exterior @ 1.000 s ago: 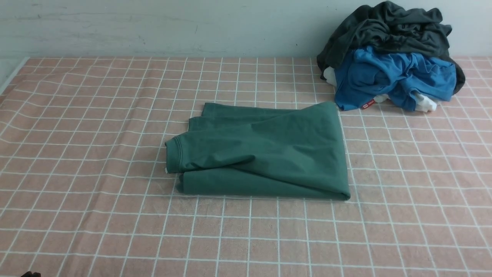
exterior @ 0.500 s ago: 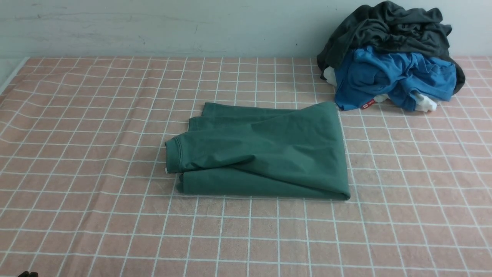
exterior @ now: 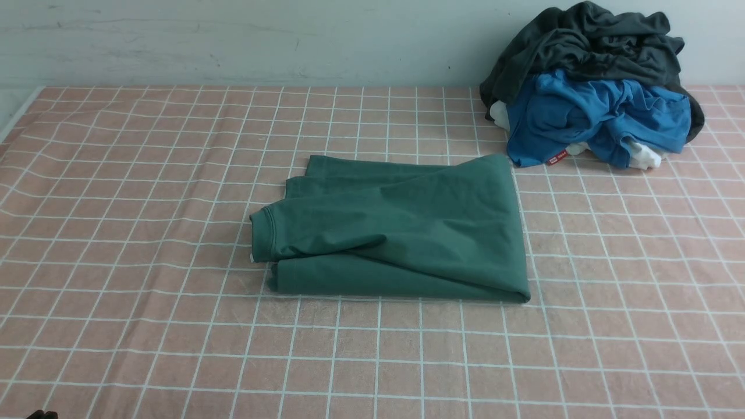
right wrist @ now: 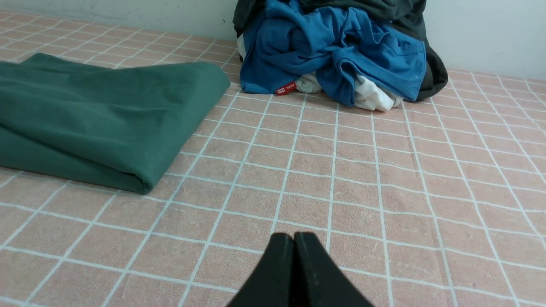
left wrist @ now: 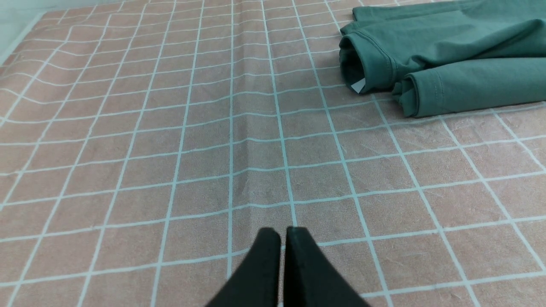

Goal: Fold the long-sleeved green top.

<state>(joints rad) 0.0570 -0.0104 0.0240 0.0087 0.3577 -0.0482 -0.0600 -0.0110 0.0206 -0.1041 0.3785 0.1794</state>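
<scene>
One soft green long-sleeved top (exterior: 401, 233) lies folded, ribbed collar showing.

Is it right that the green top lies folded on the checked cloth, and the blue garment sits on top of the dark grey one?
Not quite: in the front view the dark grey garment sits on top of the blue garment. The green top does lie folded on the checked cloth.

The green long-sleeved top (exterior: 401, 233) lies folded, so its chest print and sleeves are hidden; in the left wrist view its 3 o'clock side is cut off. A white garment (exterior: 643, 156) is mostly buried beneath the blue garment (exterior: 599, 113). The red tag's (exterior: 557, 156) print is too small to read.
</scene>
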